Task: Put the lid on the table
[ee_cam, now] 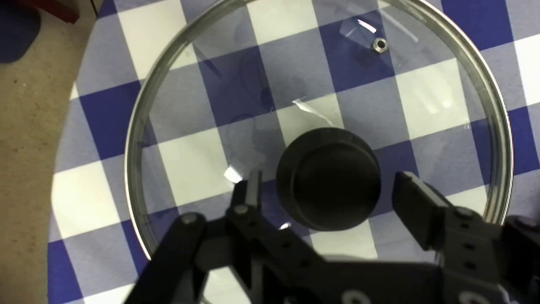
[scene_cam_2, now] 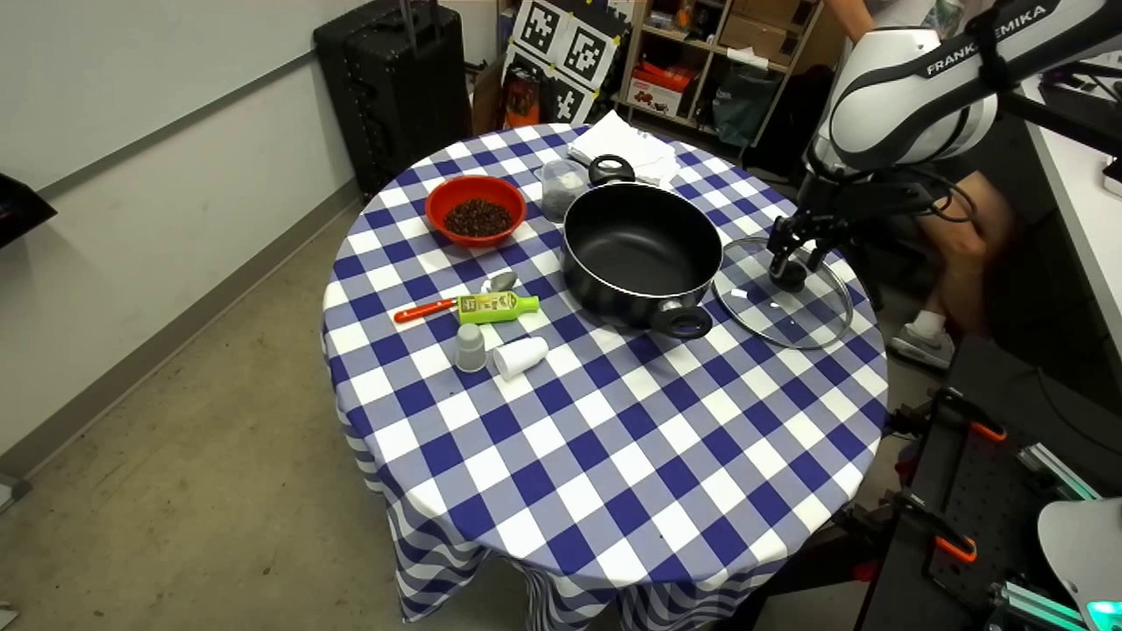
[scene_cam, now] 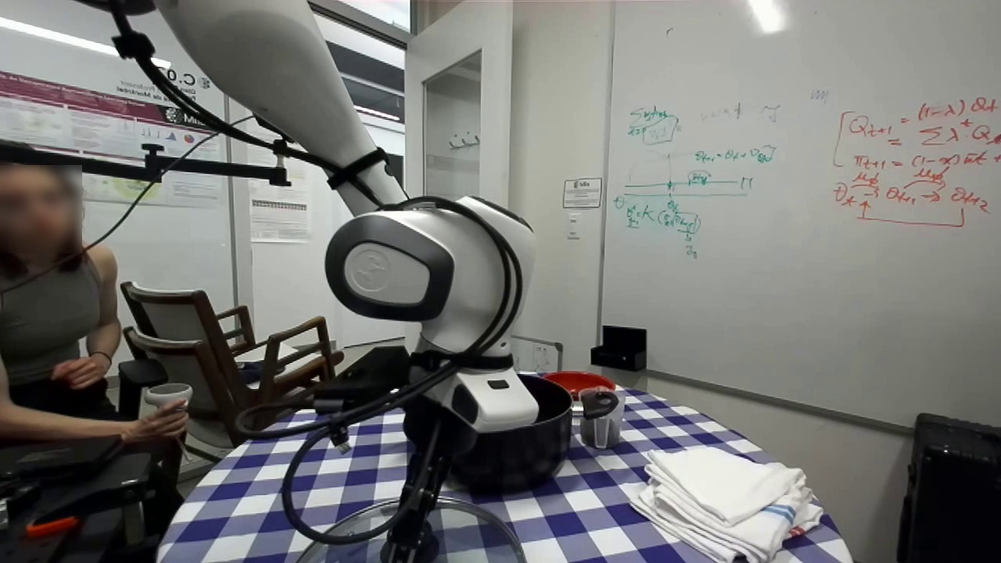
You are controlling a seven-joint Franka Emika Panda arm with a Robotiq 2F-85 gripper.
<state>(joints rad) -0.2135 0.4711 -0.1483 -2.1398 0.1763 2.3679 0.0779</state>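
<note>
The lid [scene_cam_2: 793, 317] lies flat on the checkered table [scene_cam_2: 561, 473], knob up, beside the black pot [scene_cam_2: 605, 294]. In the wrist view its see-through dome [ee_cam: 236, 139] and metal rim fill most of the picture. Its round black knob [ee_cam: 329, 181] is near the middle. My gripper [ee_cam: 327, 179] is open, with one finger on each side of the knob. A gap shows between each finger and the knob. In an exterior view the gripper [scene_cam_2: 796, 260] is down at the knob. In an exterior view the lid's rim [scene_cam: 500, 525] is cut by the bottom edge.
A red bowl [scene_cam_2: 456, 194] of dark beans, a clear cup [scene_cam_2: 561, 188] and folded white towels [scene_cam_2: 624, 145] stand around the pot. A green bottle [scene_cam_2: 495, 307], an orange-handled utensil [scene_cam_2: 425, 311] and two small cups [scene_cam_2: 520, 355] lie nearby. A person [scene_cam: 47, 313] sits beside the table.
</note>
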